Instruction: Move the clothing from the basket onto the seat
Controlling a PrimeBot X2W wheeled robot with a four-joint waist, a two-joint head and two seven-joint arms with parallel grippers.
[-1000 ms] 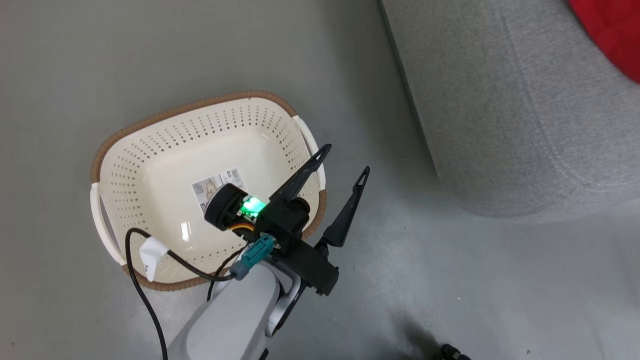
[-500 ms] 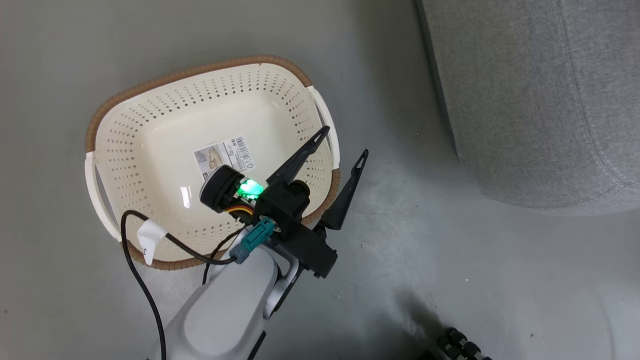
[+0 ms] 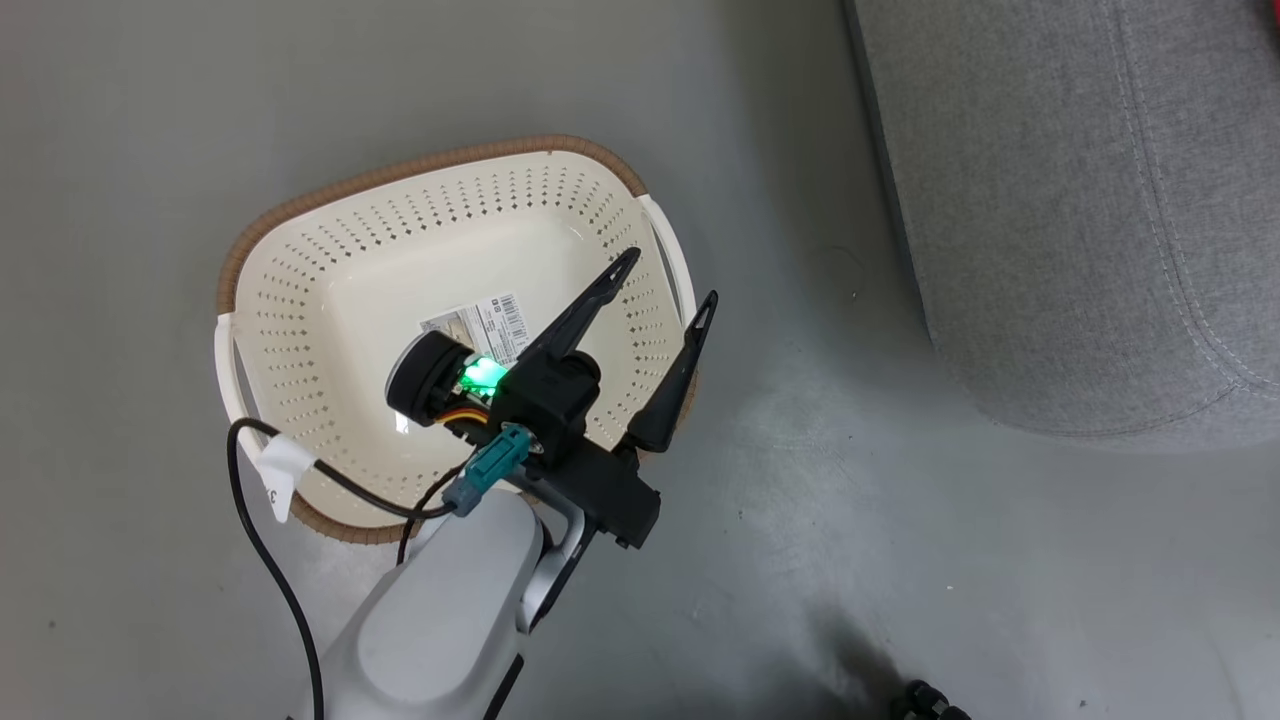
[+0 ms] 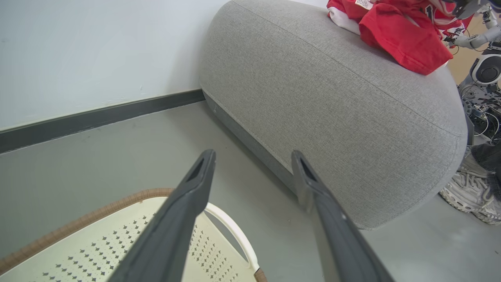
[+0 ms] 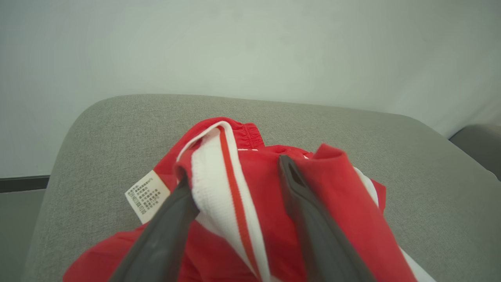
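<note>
The clothing lies bunched on top of the seat, red folds heaped with a white striped band and a white care tag turned upward, so it is already where the task wants it. The right gripper sits in the heap with its two dark fingers spread wide; the striped band runs through the gap and a red fold drapes over one finger. With that much spread the fabric looks laid down, not pinched, most likely so that it settles on the cushion instead of lifting away with the arm. Off the seat, the basket stands on the grey floor just beside the seat's rounded corner. Its perforated bottom is bare except for the label sticker, which suggests nothing is left to carry. The left gripper hangs above the basket's handle side, fingers wide apart and holding nothing, pointing towards the seat; it appears parked there with no garment to reach for. In the left wrist view a person's grey shoe rests on the floor by the far end of the seat, well apart from both the basket and the clothing.
</note>
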